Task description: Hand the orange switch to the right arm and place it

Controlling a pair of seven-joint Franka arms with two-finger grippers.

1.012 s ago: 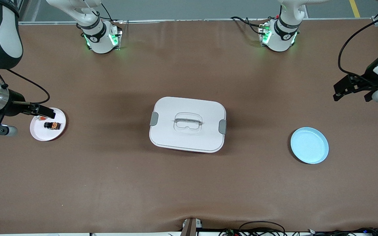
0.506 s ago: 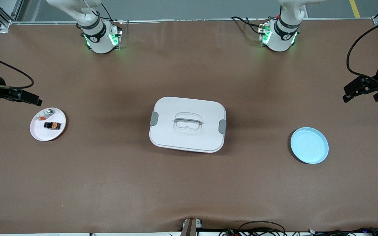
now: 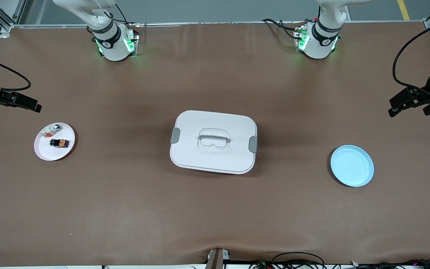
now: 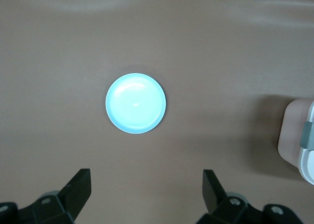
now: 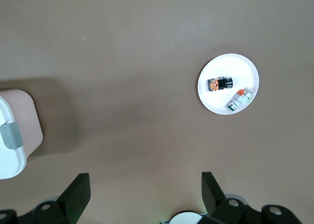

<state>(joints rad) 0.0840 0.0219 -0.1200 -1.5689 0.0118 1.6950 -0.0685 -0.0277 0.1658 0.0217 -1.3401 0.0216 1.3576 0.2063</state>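
Both claws hang spread and empty, and both have drawn back — the right claw [image 3: 32, 106], lately high over the white plate [image 3: 45, 152], is now up at the right arm's table edge. We judge the orange switch [image 3: 59, 142] released there, on that plate beside a silvery part [image 3: 51, 130], so the placing looks done. The left claw [image 3: 399, 104] waits at the left arm's edge, above the blue plate [image 3: 352, 166]; a lidded white box [image 3: 213, 142] sits mid-table.
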